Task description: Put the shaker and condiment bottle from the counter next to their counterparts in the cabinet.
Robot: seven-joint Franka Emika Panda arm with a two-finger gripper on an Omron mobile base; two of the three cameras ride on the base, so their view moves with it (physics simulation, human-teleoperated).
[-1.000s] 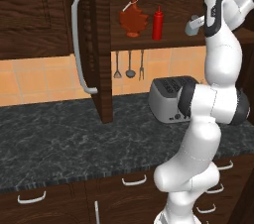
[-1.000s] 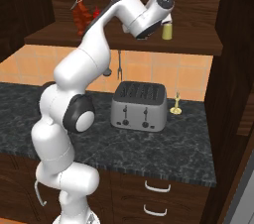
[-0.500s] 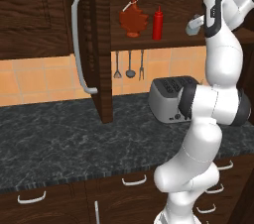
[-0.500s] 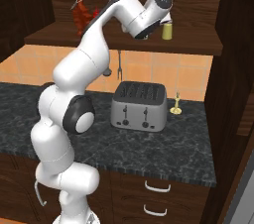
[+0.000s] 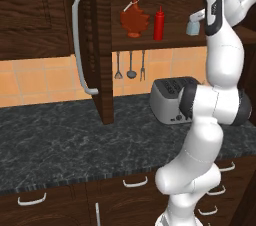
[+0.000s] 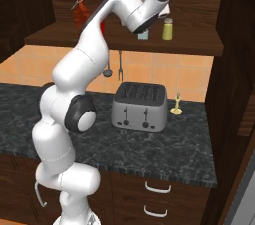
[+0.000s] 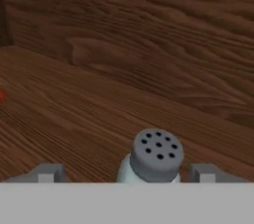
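Fingers (image 7: 47, 173) spread wide, one each side of shaker (image 7: 155, 158), clear gap both sides, no contact. Shaker upright on cabinet shelf (image 6: 199, 47), just beside yellow-green shaker (image 6: 168, 29). Red condiment bottle (image 5: 159, 23) beside syrup bottle (image 5: 134, 19).

We find the syrup bottle (image 5: 134, 18) and the squeeze bottle (image 5: 159, 23) side by side on the cabinet shelf (image 5: 150, 42), squeeze bottle to the right. Further right on that shelf stand the two shakers (image 6: 144, 34) (image 6: 168, 28), close together. The toaster (image 6: 139, 106) sits on the counter (image 6: 189, 144) below.
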